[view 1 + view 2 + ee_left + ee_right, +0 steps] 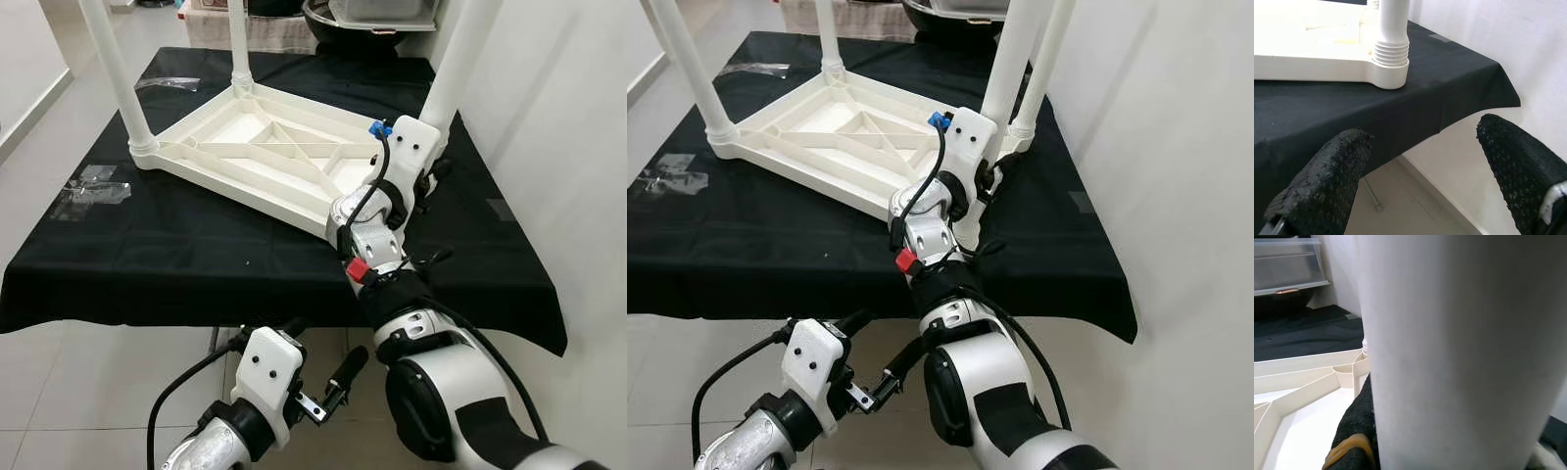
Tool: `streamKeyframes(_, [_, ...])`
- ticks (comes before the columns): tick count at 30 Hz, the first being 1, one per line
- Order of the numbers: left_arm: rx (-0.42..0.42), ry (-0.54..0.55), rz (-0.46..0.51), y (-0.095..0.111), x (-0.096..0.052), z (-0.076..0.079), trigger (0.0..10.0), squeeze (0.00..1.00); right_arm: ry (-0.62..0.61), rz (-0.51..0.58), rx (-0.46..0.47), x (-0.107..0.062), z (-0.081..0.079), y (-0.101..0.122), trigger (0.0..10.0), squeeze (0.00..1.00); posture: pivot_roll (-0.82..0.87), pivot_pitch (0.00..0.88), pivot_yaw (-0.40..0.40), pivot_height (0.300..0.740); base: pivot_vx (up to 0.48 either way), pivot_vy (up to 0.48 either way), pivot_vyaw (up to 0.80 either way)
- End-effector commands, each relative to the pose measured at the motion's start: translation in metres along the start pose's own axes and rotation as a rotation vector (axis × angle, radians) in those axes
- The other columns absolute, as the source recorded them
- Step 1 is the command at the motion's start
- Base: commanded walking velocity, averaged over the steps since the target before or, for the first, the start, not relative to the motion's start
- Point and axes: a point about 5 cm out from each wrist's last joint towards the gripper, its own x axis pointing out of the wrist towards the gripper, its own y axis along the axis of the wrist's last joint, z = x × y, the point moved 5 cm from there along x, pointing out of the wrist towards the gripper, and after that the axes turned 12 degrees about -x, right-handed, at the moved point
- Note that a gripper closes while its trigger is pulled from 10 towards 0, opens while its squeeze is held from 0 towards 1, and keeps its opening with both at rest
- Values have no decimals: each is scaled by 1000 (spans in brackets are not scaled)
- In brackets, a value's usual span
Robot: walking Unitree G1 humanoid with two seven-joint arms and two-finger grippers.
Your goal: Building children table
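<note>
Right tool (428,168) grips white leg (458,59) on upturned tabletop (257,147).

No readable text, label, brand or number anywhere on the things in view

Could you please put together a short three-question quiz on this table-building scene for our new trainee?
1. True or false: the tabletop lies upside down on the black cloth.
2. Which gripper is at the leg in the near right corner? A) left B) right C) neither
3. Fill in: the left gripper is in front of the cloth's front edge with its fingers ____.

Key
1. True; its ribbed underside faces up and the legs point upward.
2. B; the right gripper is up against that leg, and the right wrist view shows the leg between its pads.
3. Open; the left wrist view shows a wide gap between the two pads.
</note>
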Motion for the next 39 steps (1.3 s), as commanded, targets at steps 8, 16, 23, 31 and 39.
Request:
streamKeyframes(8, [-9, 2, -11, -5, -1, 0, 10000, 0, 38, -115, -117, -2, -2, -46, 10000, 0, 82, 146, -67, 740, 0, 0, 0])
streamKeyframes(16, [-9, 0, -13, -6, -1, 1, 10000, 0, 61, -99, -102, 1, -1, -44, 10000, 0, 84, 136, -68, 740, 0, 0, 0])
streamKeyframes(23, [-7, -2, -13, -7, -1, 1, 10000, 0, 49, -95, -93, 6, 2, -41, 10000, 0, 84, 132, -66, 740, 0, 0, 0])
streamKeyframes(31, [-7, -2, -12, -6, -1, 1, 10000, 0, 66, -9, -23, 12, 3, -12, 10000, 0, 80, 136, -67, 740, 0, 0, 0])
streamKeyframes(39, [-5, -4, -11, -6, -1, 1, 10000, 0, 71, 166, 101, 15, 5, 56, 10000, 0, 81, 139, -68, 740, 0, 0, 0])
